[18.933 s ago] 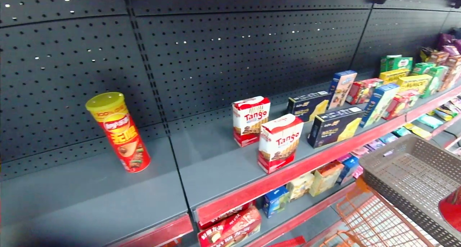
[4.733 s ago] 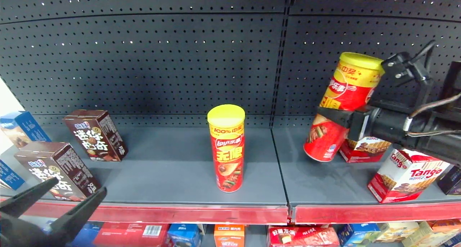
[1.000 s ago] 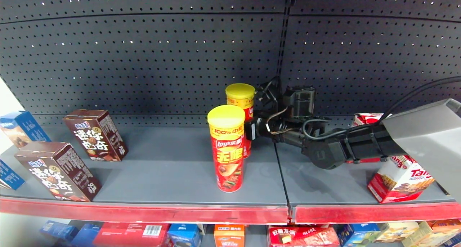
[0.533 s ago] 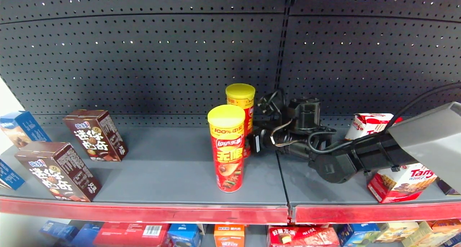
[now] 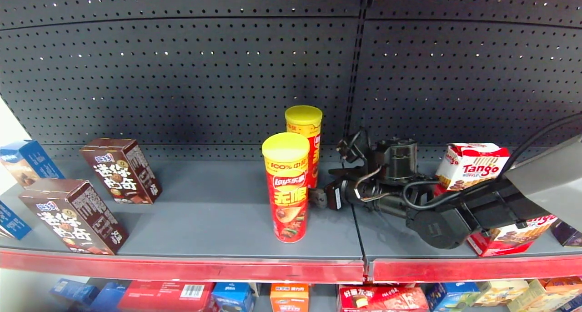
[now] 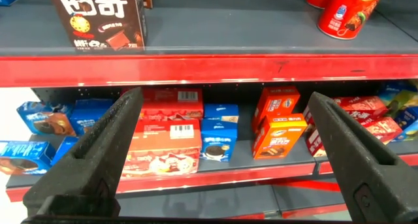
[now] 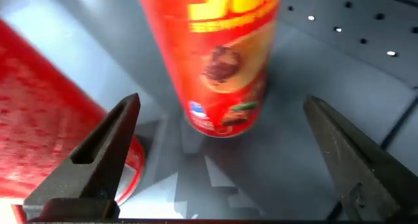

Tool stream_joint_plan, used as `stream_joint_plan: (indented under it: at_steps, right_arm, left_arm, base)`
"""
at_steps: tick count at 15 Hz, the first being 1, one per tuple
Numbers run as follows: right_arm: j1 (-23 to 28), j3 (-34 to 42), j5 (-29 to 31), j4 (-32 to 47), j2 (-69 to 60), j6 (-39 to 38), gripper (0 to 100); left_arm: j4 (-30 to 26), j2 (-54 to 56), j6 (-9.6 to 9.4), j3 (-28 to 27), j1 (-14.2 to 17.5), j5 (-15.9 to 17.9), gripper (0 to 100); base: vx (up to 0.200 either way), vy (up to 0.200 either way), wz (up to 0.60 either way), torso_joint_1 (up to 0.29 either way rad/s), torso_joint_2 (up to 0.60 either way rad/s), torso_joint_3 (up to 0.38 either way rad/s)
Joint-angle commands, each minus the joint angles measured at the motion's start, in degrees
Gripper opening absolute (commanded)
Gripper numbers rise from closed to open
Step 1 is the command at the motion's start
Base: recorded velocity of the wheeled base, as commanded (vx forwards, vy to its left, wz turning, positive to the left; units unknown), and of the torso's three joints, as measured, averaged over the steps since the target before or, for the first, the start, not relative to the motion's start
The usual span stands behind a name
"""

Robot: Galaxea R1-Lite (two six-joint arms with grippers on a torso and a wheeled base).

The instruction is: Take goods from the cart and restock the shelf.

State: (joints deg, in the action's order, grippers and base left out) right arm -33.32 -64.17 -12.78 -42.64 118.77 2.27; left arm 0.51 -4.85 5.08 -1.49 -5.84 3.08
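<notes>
Two red chip cans with yellow lids stand upright on the grey shelf (image 5: 204, 212). The front can (image 5: 286, 189) is nearer the red shelf edge; the back can (image 5: 305, 139) stands just behind it, near the pegboard. My right gripper (image 5: 318, 197) is open low over the shelf, just right of the cans, holding nothing. In the right wrist view the back can (image 7: 222, 61) stands free beyond the open gripper (image 7: 225, 172), with the front can (image 7: 39, 126) beside it. My left gripper (image 6: 225, 152) is open below the red shelf edge (image 6: 209, 67).
Brown biscuit boxes (image 5: 120, 168) (image 5: 72, 216) stand at the shelf's left. Red and white wafer boxes (image 5: 473, 166) stand at the right, behind my right arm. The lower shelf holds several boxes (image 6: 274, 123). The pegboard (image 5: 182, 75) closes the back.
My right gripper has let go of the back can and drawn back to the right and lower. The can stays standing behind the front one.
</notes>
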Motion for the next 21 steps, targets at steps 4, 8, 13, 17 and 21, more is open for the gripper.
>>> stream_joint_plan:
  at_steps: [4, 8, 13, 17, 21]
  right_arm:
    - [2.1, -1.0, 0.0, -0.1, 0.8, 0.0, 100]
    - [2.6, -4.3, 0.0, 0.5, 1.9, 0.0, 100]
    - [2.7, -5.0, -0.1, 0.5, 2.3, 0.0, 100]
    - [2.0, -1.6, 0.3, 0.4, -1.0, 0.0, 100]
    - [3.8, 3.1, 0.6, 0.9, -7.4, 0.0, 100]
  left_arm:
    - [0.0, -0.2, 0.01, 0.0, 0.0, 0.0, 100]
    - [0.0, -0.2, 0.01, 0.0, 0.0, 0.0, 100]
    - [0.0, -0.2, 0.01, 0.0, 0.0, 0.0, 100]
    - [0.0, -0.2, 0.01, 0.0, 0.0, 0.0, 100]
    - [0.0, -0.2, 0.01, 0.1, 0.0, 0.0, 100]
  base:
    - [0.0, 0.0, 0.0, 0.0, 0.0, 0.0]
    - [0.0, 0.0, 0.0, 0.0, 0.0, 0.0]
    - [0.0, 0.0, 0.0, 0.0, 0.0, 0.0]
    - [0.0, 0.0, 0.0, 0.0, 0.0, 0.0]
    - [0.0, 0.0, 0.0, 0.0, 0.0, 0.0]
